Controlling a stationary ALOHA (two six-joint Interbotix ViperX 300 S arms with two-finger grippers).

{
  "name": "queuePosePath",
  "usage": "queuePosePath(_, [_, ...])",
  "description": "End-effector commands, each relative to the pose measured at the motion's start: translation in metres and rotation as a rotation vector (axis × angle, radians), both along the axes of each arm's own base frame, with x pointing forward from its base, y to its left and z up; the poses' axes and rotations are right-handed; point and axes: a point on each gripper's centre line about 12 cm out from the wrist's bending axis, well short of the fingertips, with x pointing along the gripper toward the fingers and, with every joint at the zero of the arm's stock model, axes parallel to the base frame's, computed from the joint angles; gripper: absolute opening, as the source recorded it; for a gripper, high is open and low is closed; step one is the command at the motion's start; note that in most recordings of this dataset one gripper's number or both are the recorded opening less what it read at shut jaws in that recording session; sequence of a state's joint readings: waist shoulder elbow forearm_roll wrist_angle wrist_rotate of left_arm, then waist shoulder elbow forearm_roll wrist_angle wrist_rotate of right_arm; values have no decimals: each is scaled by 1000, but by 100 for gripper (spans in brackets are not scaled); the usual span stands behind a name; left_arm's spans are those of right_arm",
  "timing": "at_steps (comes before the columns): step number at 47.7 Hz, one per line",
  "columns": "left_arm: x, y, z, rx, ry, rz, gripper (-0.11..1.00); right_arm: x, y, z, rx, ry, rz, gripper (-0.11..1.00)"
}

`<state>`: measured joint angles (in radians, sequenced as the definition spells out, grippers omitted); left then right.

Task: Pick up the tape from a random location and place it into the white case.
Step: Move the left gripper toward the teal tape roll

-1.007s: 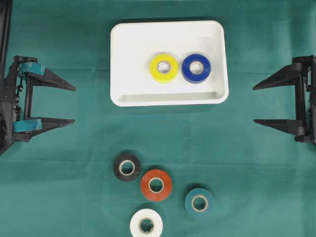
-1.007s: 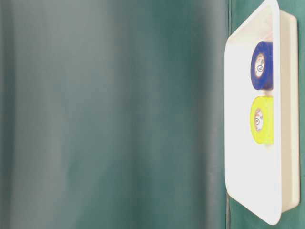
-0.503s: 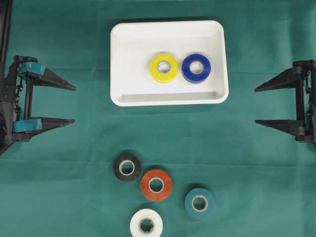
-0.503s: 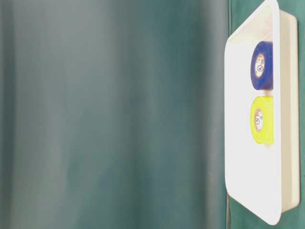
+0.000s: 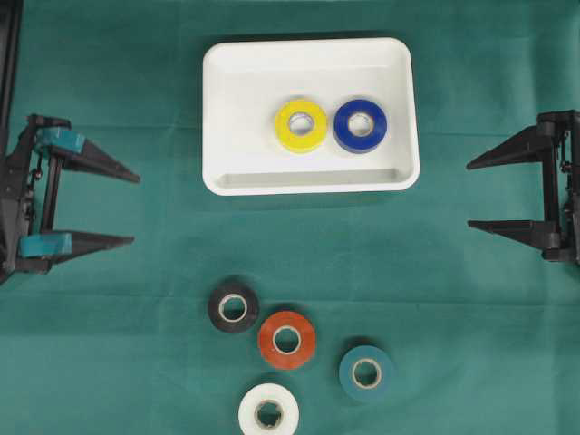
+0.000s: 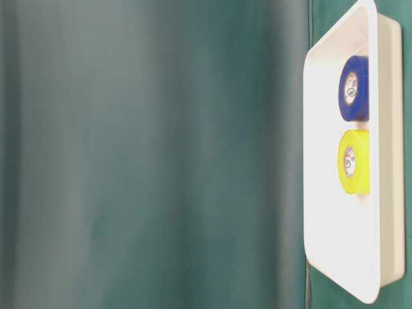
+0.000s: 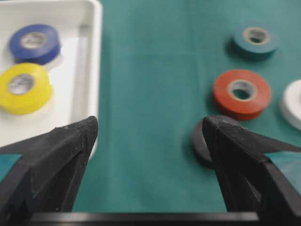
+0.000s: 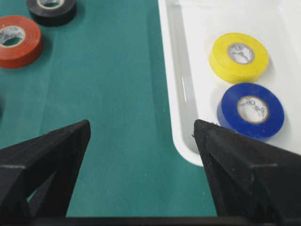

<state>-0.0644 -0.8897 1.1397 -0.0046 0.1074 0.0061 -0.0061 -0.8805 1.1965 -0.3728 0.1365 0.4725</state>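
The white case (image 5: 236, 100) lies at the top middle of the green cloth, with a yellow tape roll (image 5: 301, 125) and a blue tape roll (image 5: 360, 125) lying flat inside it. Below it on the cloth lie a black roll (image 5: 233, 307), an orange-red roll (image 5: 286, 340), a teal roll (image 5: 366, 372) and a white roll (image 5: 268, 412). My left gripper (image 5: 136, 207) stands open at the left edge, empty, well clear of the rolls. At the right edge my right gripper (image 5: 468, 194) is open and empty too.
The green cloth (image 5: 471, 344) covers the whole table. In the table-level view the white case (image 6: 322, 193) appears turned on its side at the right, with the blue roll (image 6: 353, 88) and yellow roll (image 6: 353, 161) in it.
My left gripper has shifted slightly down in the overhead view. The right gripper and all the rolls are where they were.
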Motion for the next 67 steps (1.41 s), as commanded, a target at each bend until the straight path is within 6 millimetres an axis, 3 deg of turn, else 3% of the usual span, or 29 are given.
queuePosePath(1, [1, -9, 5, -14, -16, -37, 97, 3, 0, 8, 2, -24, -1, 88])
queuePosePath(11, [-1, -25, 5, -18, -15, -116, 97, 4, 0, 8, 0, -21, -1, 88])
queuePosePath(43, [7, -29, 6, -33, -48, -124, 96, 4, 0, 8, -2, -19, 0, 88])
queuePosePath(54, [33, -43, 8, -37, -61, -157, 96, 4, 0, 8, -8, -21, 2, 88])
queuePosePath(67, [89, -57, 9, -27, -7, -160, 96, 4, 0, 8, -10, -21, 3, 88])
